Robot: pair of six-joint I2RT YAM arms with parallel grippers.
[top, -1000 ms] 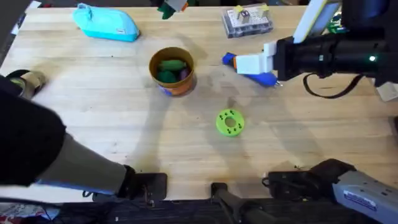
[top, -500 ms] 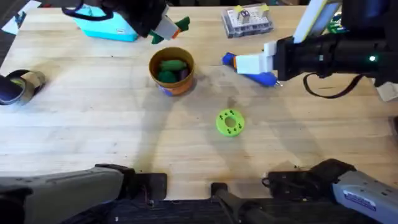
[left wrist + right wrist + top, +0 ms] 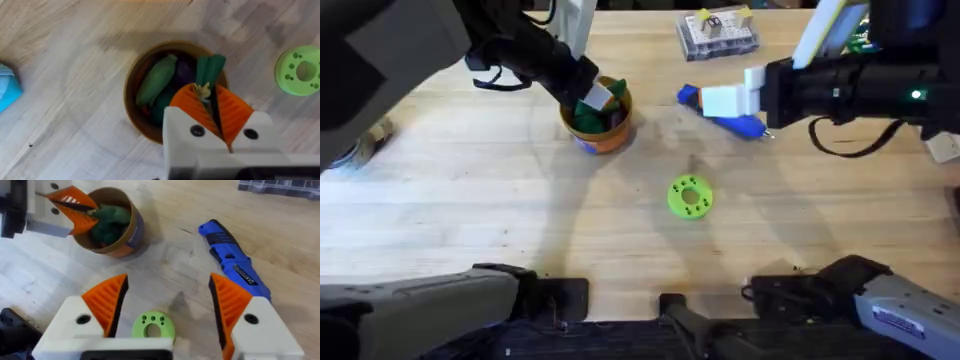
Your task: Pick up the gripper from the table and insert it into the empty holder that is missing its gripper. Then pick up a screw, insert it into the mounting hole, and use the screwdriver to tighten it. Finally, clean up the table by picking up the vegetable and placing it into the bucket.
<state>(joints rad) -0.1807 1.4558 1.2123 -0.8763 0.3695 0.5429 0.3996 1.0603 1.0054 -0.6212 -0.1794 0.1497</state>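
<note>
1. Overhead view shows bare pale wooden tabletop point(image 3: 470, 220) open across the near and left parts, well apart from every object.
2. Along the far edge sits a clear plastic parts box point(image 3: 718, 33); a blue-handled screwdriver point(image 3: 735, 122) lies near it, and a bright green round disc with holes point(image 3: 690, 196) rests alone near the middle.
3. The left arm reaches from the left across to the small round yellow-orange tub point(image 3: 597, 115), its white-and-orange left gripper point(image 3: 592, 98) tilted down over the tub's rim.
4. In the left wrist view the left gripper point(image 3: 212, 107) has its orange pads narrowly closed on the small dark-green toy vegetable point(image 3: 210, 68), whose leafy end pokes out over the tub's opening point(image 3: 131, 95).
5. Other green and purple toy pieces point(image 3: 157, 80) already lie inside the tub.
6. The right arm stretches in from the right edge, above the screwdriver; the right gripper point(image 3: 167, 305) hangs with fingers spread wide, holding nothing, beyond the green disc point(image 3: 153, 326).
</note>
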